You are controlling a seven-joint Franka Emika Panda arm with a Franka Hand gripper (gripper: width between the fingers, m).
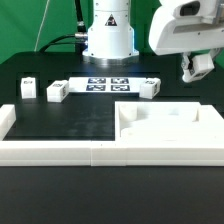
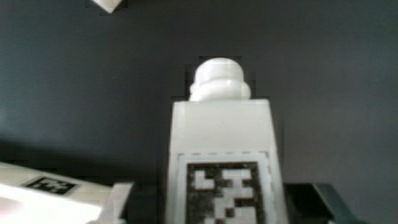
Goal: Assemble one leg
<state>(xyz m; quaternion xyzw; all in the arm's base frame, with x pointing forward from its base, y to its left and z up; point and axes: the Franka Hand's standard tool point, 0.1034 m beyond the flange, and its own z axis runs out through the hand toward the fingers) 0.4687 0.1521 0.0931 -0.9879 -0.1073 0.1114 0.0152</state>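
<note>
In the wrist view my gripper point(image 2: 222, 208) is shut on the leg point(image 2: 224, 130), a white cuboid peg with a rounded tip and a black-and-white tag on its face. The jaws press on its two sides. In the exterior view the gripper point(image 1: 196, 70) hangs in the air at the right, above the far edge of the large white panel point(image 1: 170, 128). The held leg is visible there. Three more legs lie on the black table: two at the left point(image 1: 27, 88) point(image 1: 56, 92) and one near the middle point(image 1: 150, 87).
The marker board point(image 1: 105, 83) lies in front of the robot base point(image 1: 107, 40). Long white border rails point(image 1: 90, 152) run along the front and left. A white tagged piece point(image 2: 50, 190) and another white part point(image 2: 111, 5) show at the wrist view's edges.
</note>
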